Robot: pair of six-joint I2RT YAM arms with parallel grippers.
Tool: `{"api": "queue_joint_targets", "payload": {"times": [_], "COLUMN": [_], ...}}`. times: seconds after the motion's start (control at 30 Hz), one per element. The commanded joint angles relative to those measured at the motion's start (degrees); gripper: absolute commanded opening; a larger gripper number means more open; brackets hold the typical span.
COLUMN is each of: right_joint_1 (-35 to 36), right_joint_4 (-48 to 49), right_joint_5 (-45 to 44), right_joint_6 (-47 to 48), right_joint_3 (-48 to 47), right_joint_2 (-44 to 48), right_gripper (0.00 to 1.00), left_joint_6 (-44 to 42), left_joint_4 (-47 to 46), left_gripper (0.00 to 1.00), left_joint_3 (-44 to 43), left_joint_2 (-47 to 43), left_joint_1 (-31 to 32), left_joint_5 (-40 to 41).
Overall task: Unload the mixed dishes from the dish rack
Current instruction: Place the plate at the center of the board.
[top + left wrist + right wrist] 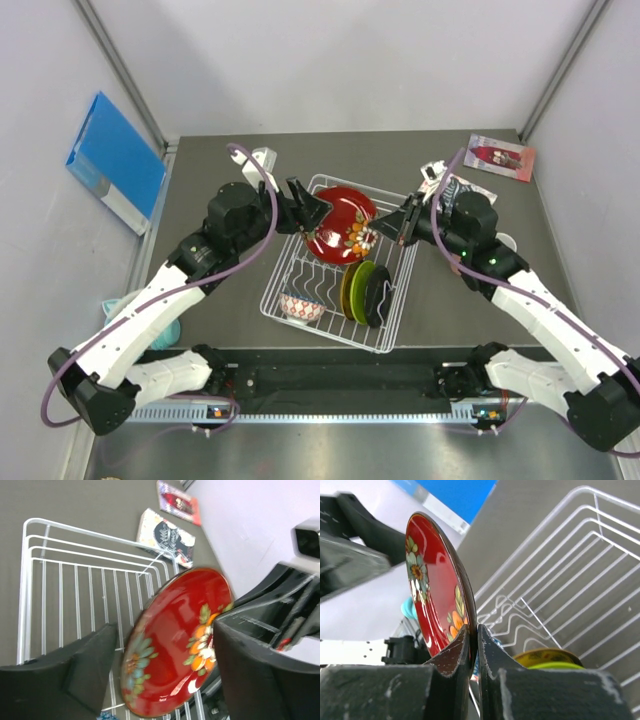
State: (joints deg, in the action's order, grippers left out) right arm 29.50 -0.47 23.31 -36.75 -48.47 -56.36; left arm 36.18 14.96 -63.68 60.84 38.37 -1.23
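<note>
Two hands flanked the red plate (342,222), held tilted on edge over the far end of the dish rack (390,320). Right hand (473,630) pinched the plate rim, jaws pressed tight on it. Left hand (165,645) was spread, one finger either side of the plate, contact unclear. Upright plates (362,290), lime-green and black among them, stood in the slots; patterned bowl (301,305) sat near-left in the rack

Looked like a robot test lab: boxed in by plain white walls (350,60), with a dark bench (205,170), a left arm (140,315) and right arm (550,315) bolted down, purple cables (243,148).
</note>
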Motion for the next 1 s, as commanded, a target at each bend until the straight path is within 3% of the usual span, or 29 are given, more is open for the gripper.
{"api": "queue_joint_targets", "payload": {"times": [0.0, 0.13, 0.17, 0.2, 0.27, 0.37, 0.43, 0.5, 0.77, 0.97], "right_joint_1": [0.04, 0.04, 0.04, 0.04, 0.04, 0.03, -0.32, -0.67, -2.95, -5.85], "right_joint_4": [0.82, 0.82, 0.91, 1.00, 1.61, 3.28, 3.98, 4.16, 0.65, 0.65], "right_joint_5": [0.68, 1.39, 1.65, 1.82, 2.52, 4.19, 4.72, 5.25, 4.19, 11.75], "right_joint_6": [2.04, 2.04, 2.04, 1.86, 1.60, 0.72, -0.25, -0.78, -2.79, -12.35], "right_joint_3": [-3.03, -3.83, -3.83, -3.83, -3.74, -3.74, -4.18, -4.79, -11.38, -15.78], "right_joint_2": [0.72, 0.28, 0.11, -0.07, -0.07, -0.24, -0.24, 0.02, -0.15, -5.51], "right_gripper": [0.00, 0.00, 0.00, 0.00, 0.00, 0.00, 0.00, 0.00, 0.00, 0.00], "left_joint_6": [0.91, 0.99, 1.08, 1.17, 1.17, 0.73, 0.56, 0.38, 2.84, 3.89], "left_joint_4": [-5.21, -5.73, -6.34, -6.52, -6.79, -6.79, -6.00, -5.12, -4.94, -7.75], "left_gripper": [0.85, 0.79, 0.73, 0.60, 0.53, 0.59, 0.74, 0.80, 0.81, 0.81], "left_joint_3": [-0.48, 0.31, 0.66, 1.01, 1.28, 1.72, 1.81, 2.24, 6.28, 8.22], "left_joint_2": [0.33, 0.60, 0.51, 0.42, 0.25, 0.42, 0.33, -0.63, -9.85, -10.21], "left_joint_1": [0.04, -0.05, -0.05, -0.05, -0.14, -0.14, -0.14, -0.23, -1.37, -1.98], "left_joint_5": [0.71, 0.18, 0.09, -0.08, -0.26, -1.05, -0.18, 0.70, 21.26, 16.45]}}
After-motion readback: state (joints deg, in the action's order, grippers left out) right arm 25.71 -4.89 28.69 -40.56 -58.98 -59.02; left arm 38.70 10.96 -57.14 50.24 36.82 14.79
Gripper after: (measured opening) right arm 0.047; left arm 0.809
